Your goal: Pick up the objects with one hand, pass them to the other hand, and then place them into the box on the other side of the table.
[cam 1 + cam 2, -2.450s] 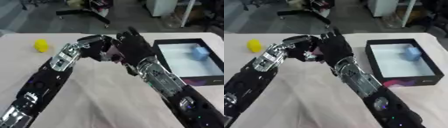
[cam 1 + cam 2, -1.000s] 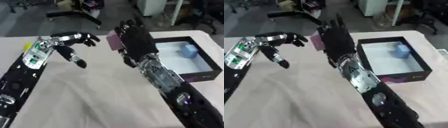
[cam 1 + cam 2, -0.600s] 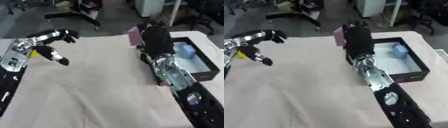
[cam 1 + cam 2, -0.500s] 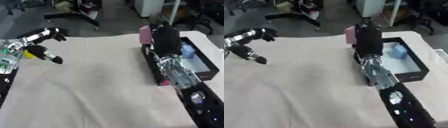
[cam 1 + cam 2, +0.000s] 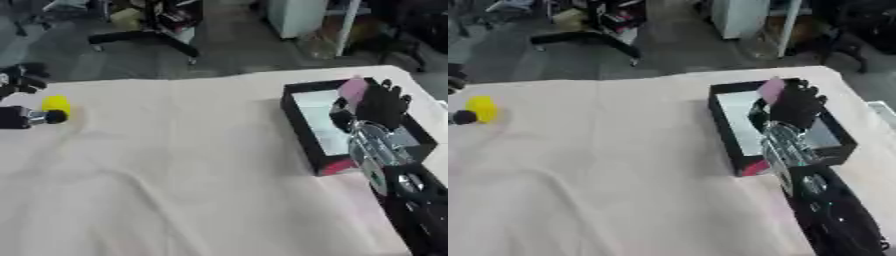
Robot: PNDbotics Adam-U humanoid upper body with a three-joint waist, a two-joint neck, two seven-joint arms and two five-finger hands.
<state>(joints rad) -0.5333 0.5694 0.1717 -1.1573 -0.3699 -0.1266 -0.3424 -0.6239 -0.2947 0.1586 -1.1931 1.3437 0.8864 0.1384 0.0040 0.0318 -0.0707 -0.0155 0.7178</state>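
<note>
Cream-clothed table (image 5: 192, 165) before grey floor (image 5: 236, 45) with office chair (image 5: 153, 30).

The worktop (image 5: 175, 165) is showing a plain pale cream cloth. The box (image 5: 300, 125) is showing black walls, a pale bluish-white inside and a red-pink patch at its near corner. The right hand (image 5: 378, 106), black above silver, is showing a pink object (image 5: 353, 89). A yellow object (image 5: 56, 104) is sitting by the black left hand (image 5: 19, 82).
</note>
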